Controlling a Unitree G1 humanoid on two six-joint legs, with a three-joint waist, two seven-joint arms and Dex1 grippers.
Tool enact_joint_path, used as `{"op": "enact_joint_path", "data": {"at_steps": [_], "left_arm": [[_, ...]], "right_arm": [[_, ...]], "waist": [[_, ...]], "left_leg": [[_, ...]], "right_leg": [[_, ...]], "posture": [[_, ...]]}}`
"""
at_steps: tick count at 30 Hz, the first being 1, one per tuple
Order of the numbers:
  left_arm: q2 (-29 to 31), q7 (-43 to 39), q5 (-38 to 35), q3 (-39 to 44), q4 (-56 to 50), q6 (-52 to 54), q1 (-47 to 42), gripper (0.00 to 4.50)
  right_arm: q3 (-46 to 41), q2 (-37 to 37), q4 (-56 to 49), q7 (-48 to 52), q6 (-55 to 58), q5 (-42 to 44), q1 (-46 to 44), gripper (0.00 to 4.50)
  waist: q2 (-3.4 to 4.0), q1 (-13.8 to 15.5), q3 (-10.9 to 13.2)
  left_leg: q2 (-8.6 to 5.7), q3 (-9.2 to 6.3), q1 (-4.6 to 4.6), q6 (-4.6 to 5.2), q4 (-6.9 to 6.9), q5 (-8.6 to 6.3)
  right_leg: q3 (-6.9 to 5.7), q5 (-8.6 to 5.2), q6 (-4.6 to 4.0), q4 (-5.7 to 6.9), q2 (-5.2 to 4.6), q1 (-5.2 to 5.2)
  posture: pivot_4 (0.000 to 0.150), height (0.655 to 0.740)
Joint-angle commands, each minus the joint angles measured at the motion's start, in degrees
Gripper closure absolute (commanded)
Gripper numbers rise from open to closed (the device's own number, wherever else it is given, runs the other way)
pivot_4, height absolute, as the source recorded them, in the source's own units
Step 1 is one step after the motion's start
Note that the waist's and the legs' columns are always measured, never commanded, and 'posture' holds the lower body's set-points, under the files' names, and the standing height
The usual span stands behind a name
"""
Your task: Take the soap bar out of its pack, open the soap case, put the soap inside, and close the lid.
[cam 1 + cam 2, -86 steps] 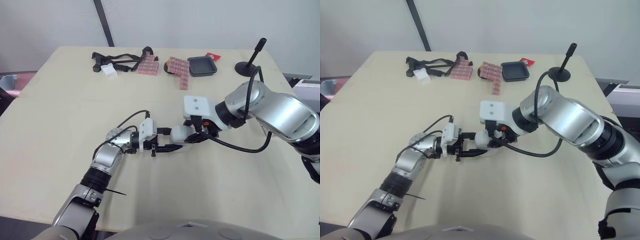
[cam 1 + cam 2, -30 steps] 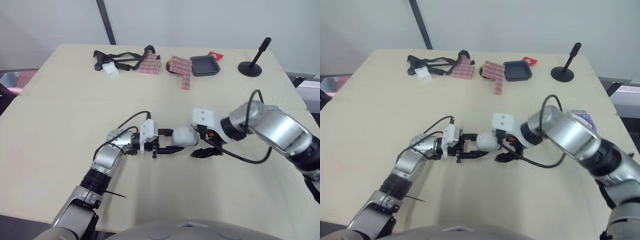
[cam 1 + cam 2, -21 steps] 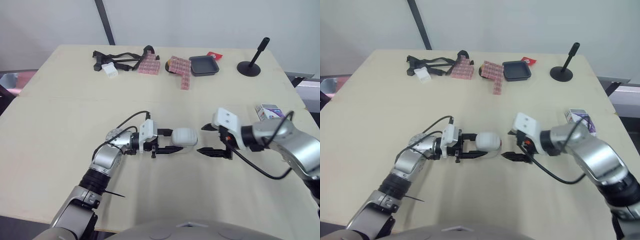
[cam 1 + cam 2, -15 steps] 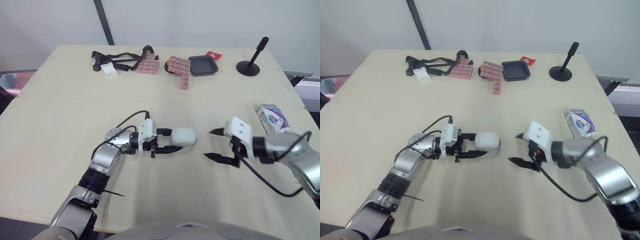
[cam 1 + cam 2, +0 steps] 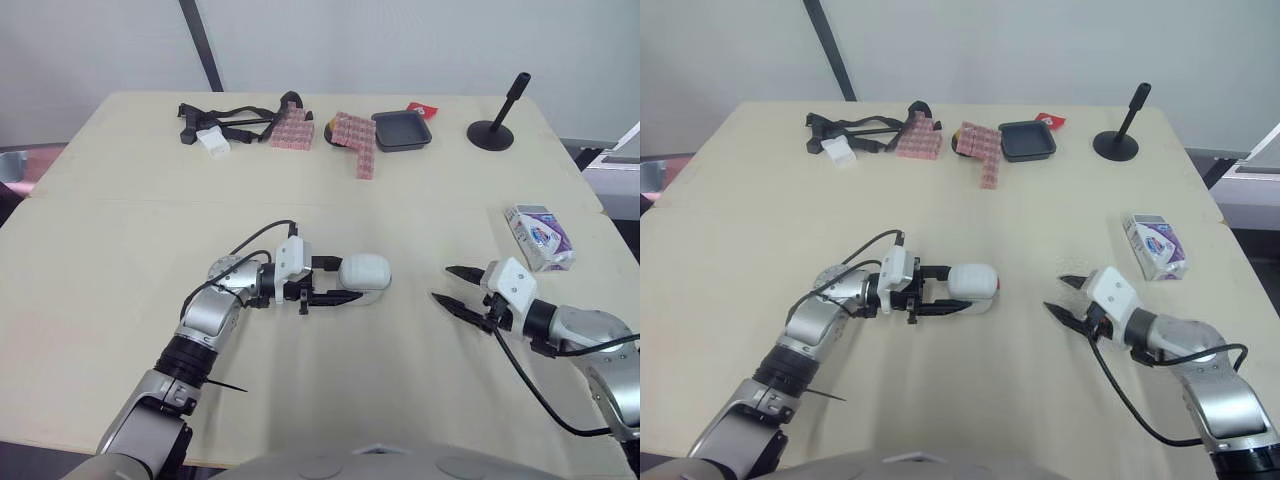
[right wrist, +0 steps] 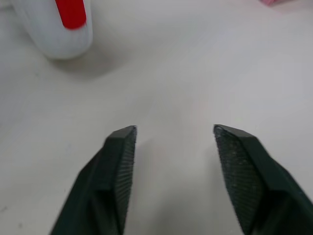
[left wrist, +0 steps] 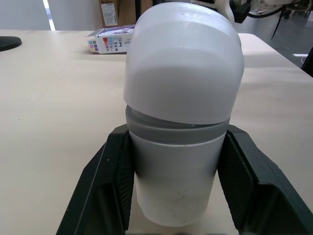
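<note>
Soap pack point(image 5: 540, 236) lettering unreadable; left gripper point(image 5: 345, 281) clamps soap case point(image 5: 367, 271).

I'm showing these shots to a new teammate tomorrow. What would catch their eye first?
First the white soap case at the middle of the table, clamped between the black fingers of the left gripper. Next the right gripper, open and empty, low over the table to the case's right. Beyond it, the soap pack lies near the table's right edge.
</note>
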Motion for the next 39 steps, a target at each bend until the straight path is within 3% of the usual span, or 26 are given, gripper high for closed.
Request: {"op": "enact_joint_path", "data": {"at_steps": [1, 5, 12, 19, 27, 39], "left_arm": [[0.4, 0.2, -0.3, 0.6, -1.6, 0.2, 0.1, 2.60], [0.3, 0.2, -0.4, 0.7, -1.4, 0.2, 0.0, 2.60], [-0.1, 0.2, -0.6, 0.6, -1.4, 0.4, -0.1, 2.60], [-0.3, 0.6, -0.7, 0.7, -1.7, 0.6, -0.1, 2.60], [-0.4, 0.4, -0.3, 0.5, -1.3, 0.1, -0.3, 2.60], [0.1, 0.8, -0.3, 0.6, -2.1, 0.1, 0.3, 2.60]], "right_arm": [[-2.2, 0.6, 1.0, 2.4, -3.3, 3.0, 1.6, 3.16], [-2.5, 1.5, 2.0, 3.2, -3.0, 5.0, 2.0, 4.47], [-2.0, 1.3, 2.7, 5.3, -3.6, 5.2, 2.0, 4.47], [-4.3, -0.5, -1.2, 4.8, -0.1, 9.0, -6.0, 4.47], [2.1, -1.5, -13.1, 4.8, 11.3, 16.1, -16.8, 4.47], [7.6, -1.8, -15.4, 5.6, 14.7, 15.2, -22.8, 4.47]], "waist": [[0.00, 0.0, 0.0], [0.00, -0.2, 0.0], [0.01, -0.1, 0.0], [0.01, -0.5, 0.0], [0.01, -0.2, 0.0], [0.01, 0.0, 0.0]], "left_leg": [[-0.01, 0.00, 0.00, 0.02, 0.00, -0.01], [-0.01, 0.00, -0.01, 0.07, 0.01, -0.02], [-0.02, 0.00, -0.02, 0.11, 0.02, -0.02], [-0.04, 0.00, 0.00, 0.14, 0.07, 0.00], [-0.02, -0.04, -0.05, 0.14, 0.06, 0.00], [-0.03, -0.03, -0.04, -0.04, 0.05, 0.09]], "right_leg": [[0.00, 0.00, 0.00, 0.00, -0.01, 0.00], [0.00, 0.00, 0.00, -0.01, -0.02, 0.00], [-0.01, 0.00, 0.00, 0.00, -0.03, 0.00], [0.00, 0.00, 0.00, 0.06, -0.05, 0.00], [-0.04, 0.00, 0.01, 0.05, -0.02, 0.00], [-0.04, 0.01, 0.01, 0.05, -0.02, 0.00]], "posture": [[0.150, 0.7400], [0.150, 0.7400], [0.150, 0.7400], [0.150, 0.7400], [0.150, 0.7400], [0.150, 0.7400]]}}
